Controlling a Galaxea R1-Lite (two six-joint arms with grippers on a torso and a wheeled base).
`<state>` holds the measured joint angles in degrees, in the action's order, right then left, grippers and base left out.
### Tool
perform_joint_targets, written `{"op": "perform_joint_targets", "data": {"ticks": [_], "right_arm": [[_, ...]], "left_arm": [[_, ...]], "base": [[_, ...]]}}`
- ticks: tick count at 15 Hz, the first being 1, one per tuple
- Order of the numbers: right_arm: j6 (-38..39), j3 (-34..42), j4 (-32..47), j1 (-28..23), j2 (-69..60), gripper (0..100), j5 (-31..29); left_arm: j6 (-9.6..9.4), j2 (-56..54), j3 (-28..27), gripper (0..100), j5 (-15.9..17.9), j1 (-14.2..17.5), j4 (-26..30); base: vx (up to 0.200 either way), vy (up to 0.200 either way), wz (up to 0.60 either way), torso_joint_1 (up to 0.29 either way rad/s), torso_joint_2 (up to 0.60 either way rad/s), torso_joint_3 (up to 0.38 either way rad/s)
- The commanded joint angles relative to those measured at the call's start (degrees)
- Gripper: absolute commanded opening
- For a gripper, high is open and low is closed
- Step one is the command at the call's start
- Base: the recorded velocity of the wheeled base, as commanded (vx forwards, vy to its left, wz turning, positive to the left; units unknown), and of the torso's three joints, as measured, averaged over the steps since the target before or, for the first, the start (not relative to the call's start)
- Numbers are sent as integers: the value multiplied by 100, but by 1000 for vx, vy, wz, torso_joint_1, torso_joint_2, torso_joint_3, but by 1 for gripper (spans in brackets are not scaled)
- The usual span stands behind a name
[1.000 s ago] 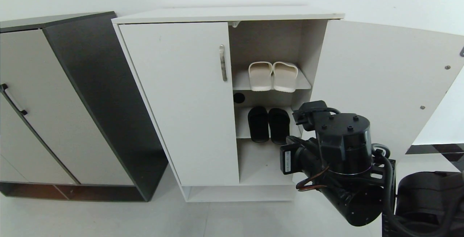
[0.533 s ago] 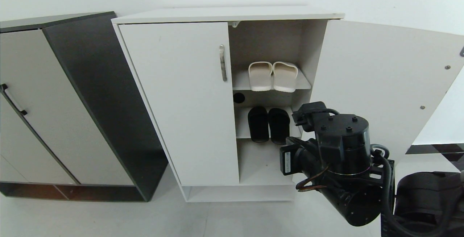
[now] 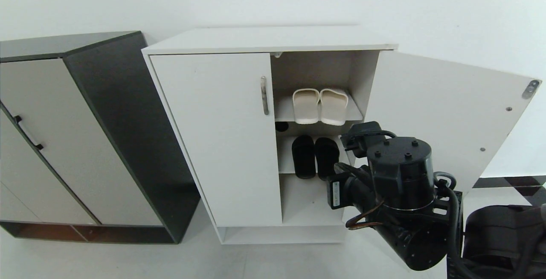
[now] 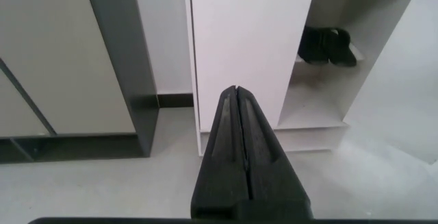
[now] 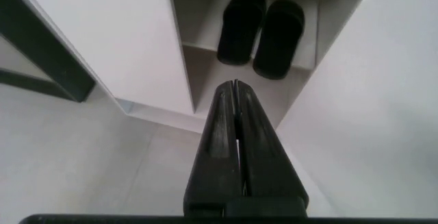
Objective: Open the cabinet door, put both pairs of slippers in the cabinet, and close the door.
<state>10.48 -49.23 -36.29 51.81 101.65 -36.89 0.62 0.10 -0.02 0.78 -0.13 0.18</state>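
Head view: white slippers [image 3: 320, 106], black slippers [image 3: 315, 156] shelved mid-frame, cabinet door [image 3: 448, 112] open right. Left hand [image 4: 236, 92], right hand [image 5: 235, 87] pressed together; glancing push may leave door ajar.

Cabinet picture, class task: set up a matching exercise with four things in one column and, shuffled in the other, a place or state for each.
Things:
1. white slippers
2. black slippers
3. right door
4. left door

Place or state:
A. shut
B. on the upper shelf
C. swung open
D. on the middle shelf

Pairs: 1-B, 2-D, 3-C, 4-A
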Motion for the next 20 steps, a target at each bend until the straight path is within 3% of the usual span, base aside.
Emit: {"op": "perform_joint_targets", "data": {"ticks": [1, 20], "right_arm": [[-2, -8, -10, -31, 22, 0, -3], [-20, 9, -10, -13, 13, 0, -11]], "left_arm": [[-1, -1, -6, 0, 1, -4, -1], [-1, -1, 2, 0, 1, -4, -1]], "base": [[0, 0, 0, 110, -481, -354], [0, 0, 0, 177, -493, -316]]}}
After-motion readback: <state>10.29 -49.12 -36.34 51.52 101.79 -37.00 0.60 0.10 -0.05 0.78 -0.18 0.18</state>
